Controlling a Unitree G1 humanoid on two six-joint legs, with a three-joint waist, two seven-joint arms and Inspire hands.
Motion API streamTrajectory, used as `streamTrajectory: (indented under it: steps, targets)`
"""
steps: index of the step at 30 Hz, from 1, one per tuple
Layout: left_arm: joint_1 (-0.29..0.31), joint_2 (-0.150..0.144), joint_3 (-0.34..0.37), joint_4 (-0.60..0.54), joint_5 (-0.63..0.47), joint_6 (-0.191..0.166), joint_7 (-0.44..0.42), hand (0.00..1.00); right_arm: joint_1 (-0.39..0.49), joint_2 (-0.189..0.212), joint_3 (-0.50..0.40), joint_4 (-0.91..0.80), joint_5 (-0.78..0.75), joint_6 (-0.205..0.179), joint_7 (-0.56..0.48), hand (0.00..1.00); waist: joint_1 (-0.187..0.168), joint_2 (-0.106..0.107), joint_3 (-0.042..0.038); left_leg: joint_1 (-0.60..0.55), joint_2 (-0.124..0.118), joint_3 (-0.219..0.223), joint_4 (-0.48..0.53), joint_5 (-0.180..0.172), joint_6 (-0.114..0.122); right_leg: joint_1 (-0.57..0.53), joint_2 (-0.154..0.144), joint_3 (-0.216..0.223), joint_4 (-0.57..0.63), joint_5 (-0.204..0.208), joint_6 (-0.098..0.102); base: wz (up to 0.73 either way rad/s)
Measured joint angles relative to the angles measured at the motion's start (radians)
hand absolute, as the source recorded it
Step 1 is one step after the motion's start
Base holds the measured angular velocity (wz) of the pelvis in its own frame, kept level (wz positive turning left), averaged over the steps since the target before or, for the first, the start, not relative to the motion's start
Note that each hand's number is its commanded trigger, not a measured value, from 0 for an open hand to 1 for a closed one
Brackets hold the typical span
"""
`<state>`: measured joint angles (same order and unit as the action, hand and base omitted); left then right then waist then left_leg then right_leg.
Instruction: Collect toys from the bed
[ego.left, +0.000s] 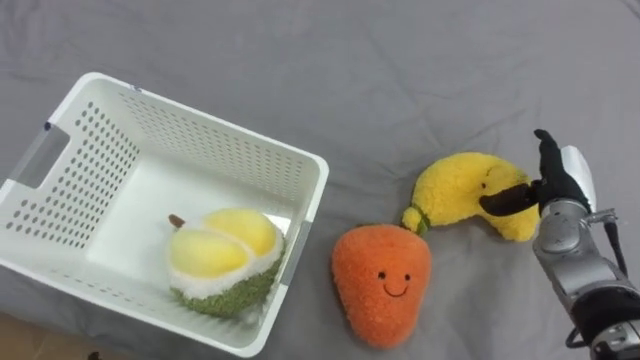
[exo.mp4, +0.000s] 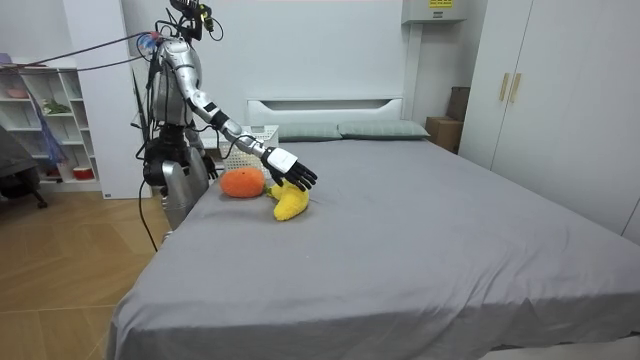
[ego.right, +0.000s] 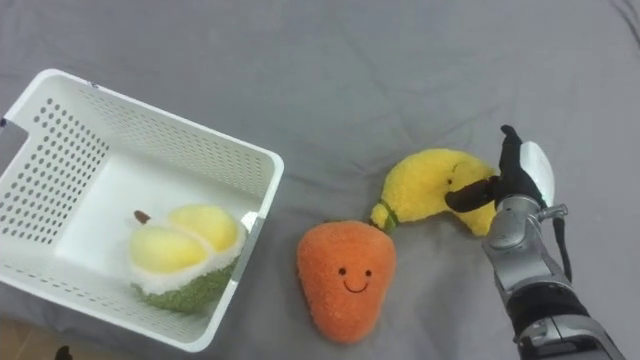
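Observation:
A yellow banana plush lies on the grey bed, right of centre. My right hand is at its right end, fingers straight and pointing away, with the dark thumb lying across the plush; the hand is open. An orange carrot plush with a smiling face lies just left of and nearer than the banana, touching its green stem. To the left stands a white perforated basket holding a durian plush. In the room view I stand at the bedside, right arm stretched over the banana plush.
The bed's near edge runs just below the basket. Bare grey sheet stretches beyond the toys and to the right. In the room view, pillows lie at the headboard, and white shelves stand behind me.

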<state>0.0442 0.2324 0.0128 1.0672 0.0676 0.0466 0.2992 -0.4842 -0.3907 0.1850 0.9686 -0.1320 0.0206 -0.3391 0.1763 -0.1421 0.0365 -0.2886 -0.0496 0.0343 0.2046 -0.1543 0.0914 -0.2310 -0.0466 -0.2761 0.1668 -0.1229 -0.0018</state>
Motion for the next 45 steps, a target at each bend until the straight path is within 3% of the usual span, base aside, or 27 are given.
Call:
streamTrajectory:
  steps: [15,25,26,27,28,29,30,37,45]
  targets:
    - [-0.017,-0.001,-0.029,0.009,-0.036,-0.045,-0.002,0.0,0.0,-0.004,0.072,0.003,-0.041,-0.031,0.083,0.0,0.014,-0.001,0.0001,-0.016,0.0,-0.001,0.005,0.0,0.0,-0.017,0.0,0.001,0.002,0.0,0.0,0.0]
    - [-0.016,0.0,-0.063,0.013,-0.059,-0.046,0.0,0.0,-0.002,-0.005,0.12,0.087,-0.115,-0.029,0.089,0.0,0.043,0.0,0.0002,-0.017,-0.001,-0.009,0.011,0.0,0.0,-0.012,0.0,-0.006,0.002,0.0,0.0,0.01]
    - [-0.016,0.0,-0.067,0.013,-0.062,-0.045,0.001,0.0,-0.002,-0.005,0.12,0.088,-0.115,-0.028,0.087,0.04,0.047,0.0,0.0002,-0.017,-0.001,-0.01,0.013,0.0,0.0,-0.011,-0.001,-0.006,0.002,0.0,0.0,0.0]
    - [-0.016,0.0,-0.07,0.013,-0.077,-0.044,0.001,0.0,-0.002,-0.005,0.12,0.09,-0.115,-0.028,0.087,0.43,0.05,0.0,0.0004,-0.018,-0.001,-0.011,0.015,0.0,0.0,-0.01,-0.001,-0.006,0.002,0.0,0.0,0.0]
    - [-0.016,0.0,-0.07,0.013,-0.078,-0.043,0.001,0.0,-0.002,-0.005,0.12,0.091,-0.114,-0.028,0.087,0.6,0.051,0.0,0.0005,-0.018,-0.001,-0.011,0.016,0.0,0.0,-0.009,-0.001,-0.007,0.002,0.0,0.0,0.05]
    - [-0.014,0.0,-0.072,0.013,-0.078,-0.043,0.001,0.0,-0.002,-0.005,0.12,0.097,-0.115,-0.028,0.085,0.7,0.052,0.0,0.0007,-0.018,-0.001,-0.014,0.018,0.0,0.0,-0.007,-0.001,-0.011,0.002,0.0,0.0,0.05]
    - [-0.013,0.0,-0.074,0.013,-0.078,-0.041,0.001,0.0,-0.002,-0.005,0.121,0.105,-0.115,-0.028,0.079,1.0,0.053,0.0,0.0007,-0.018,-0.002,-0.015,0.019,0.0,0.0,-0.006,-0.001,-0.013,0.002,0.0,0.0,0.05]
    - [-0.012,0.003,-0.074,0.013,-0.139,-0.03,0.001,0.0,-0.007,-0.023,0.122,0.119,-0.113,-0.02,0.055,1.0,0.054,0.0,0.0007,-0.018,-0.002,-0.017,0.021,0.0,0.0,-0.004,-0.002,-0.014,0.002,0.0,0.0,0.0]
    - [-0.013,0.012,-0.082,0.005,-0.144,-0.03,0.001,0.0,-0.004,-0.029,0.198,0.123,-0.071,0.003,0.061,1.0,0.066,0.0,0.0009,-0.018,-0.002,-0.02,0.02,0.0,0.0,-0.004,-0.001,-0.012,0.002,0.0,0.0,0.0]
